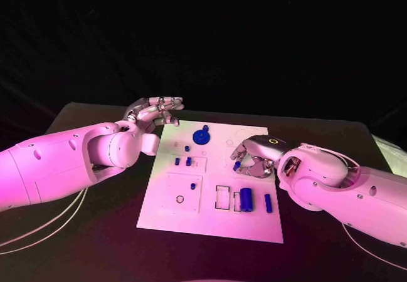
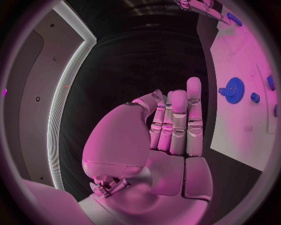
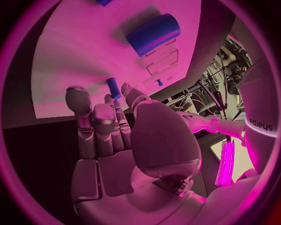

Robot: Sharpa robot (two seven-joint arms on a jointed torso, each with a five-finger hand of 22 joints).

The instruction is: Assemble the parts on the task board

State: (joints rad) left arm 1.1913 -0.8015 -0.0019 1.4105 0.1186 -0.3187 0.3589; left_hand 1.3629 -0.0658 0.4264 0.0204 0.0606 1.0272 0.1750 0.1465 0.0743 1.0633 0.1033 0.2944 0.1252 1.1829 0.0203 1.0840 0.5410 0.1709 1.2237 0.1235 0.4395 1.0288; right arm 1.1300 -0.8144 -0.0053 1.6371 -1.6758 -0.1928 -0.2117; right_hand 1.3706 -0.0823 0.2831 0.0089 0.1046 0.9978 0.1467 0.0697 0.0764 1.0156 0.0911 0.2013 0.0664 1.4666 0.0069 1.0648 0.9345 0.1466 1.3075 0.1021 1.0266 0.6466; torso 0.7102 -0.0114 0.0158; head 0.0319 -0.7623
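The white task board (image 1: 211,218) lies in the middle of the table. My right hand (image 1: 253,161) hovers over its right half with fingers curled, and holds nothing; a small blue peg (image 3: 114,88) below its fingertips shows at the hand's left side. A blue gear (image 1: 201,137) sits near the board's far edge. A thick blue cylinder (image 1: 245,199) and a slim blue peg (image 1: 268,203) lie toward the near right. My left hand (image 1: 155,110) is raised off the board's far left corner and holds nothing, its fingers (image 2: 178,122) stretched out to the right, side by side.
Three small blue pegs (image 1: 183,159) stand at the board's left middle, and another (image 1: 193,186) sits in a square plate below them. Black table (image 1: 91,236) surrounds the board. The gear (image 2: 234,89) and the board's edge (image 2: 234,131) lie beside my left hand.
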